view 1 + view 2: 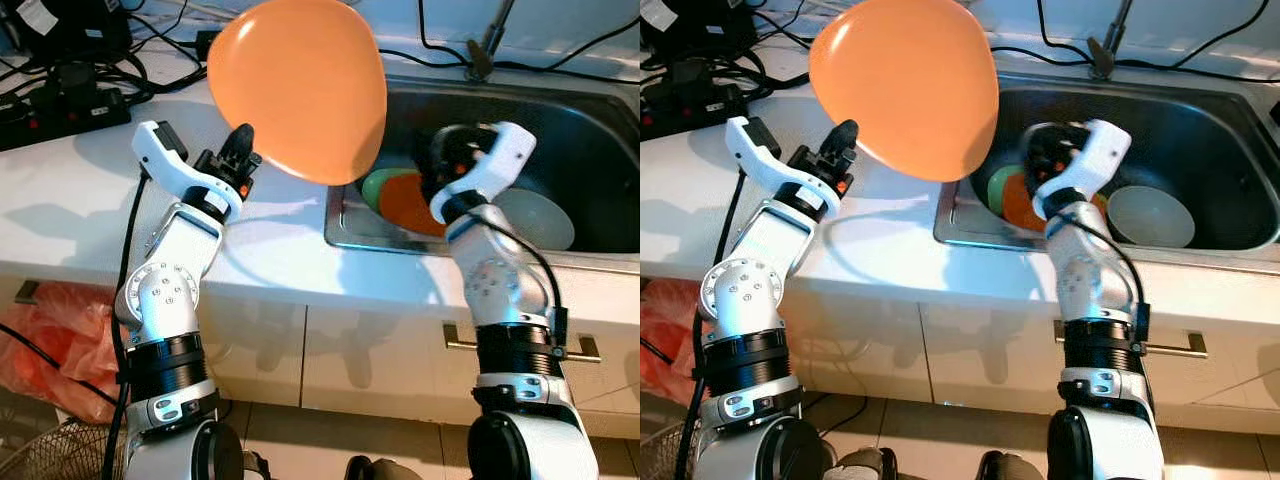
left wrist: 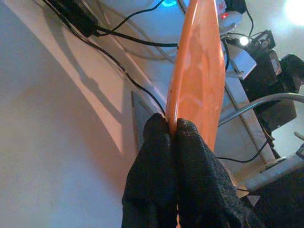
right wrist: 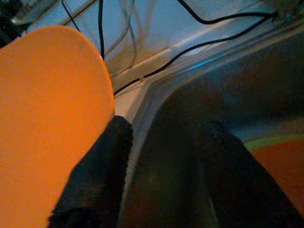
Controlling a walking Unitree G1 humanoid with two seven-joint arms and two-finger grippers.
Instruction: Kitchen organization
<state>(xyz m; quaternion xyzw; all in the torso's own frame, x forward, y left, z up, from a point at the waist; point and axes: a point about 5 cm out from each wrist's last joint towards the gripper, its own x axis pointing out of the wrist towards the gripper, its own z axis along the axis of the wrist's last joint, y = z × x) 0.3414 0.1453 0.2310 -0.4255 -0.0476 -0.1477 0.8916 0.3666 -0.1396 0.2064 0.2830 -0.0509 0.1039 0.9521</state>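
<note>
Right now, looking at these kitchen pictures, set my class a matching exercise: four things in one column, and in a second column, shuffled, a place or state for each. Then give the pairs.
Things
1. large orange plate
2. white bowl
3. black power strip
4. right gripper

Places or states
A. lying on the white counter, at the robot's left
B. open, over the sink
C. pinched by its rim in the left gripper, held up in the air
D. sitting in the sink basin

Pairs: 1-C, 2-D, 3-A, 4-B
</note>
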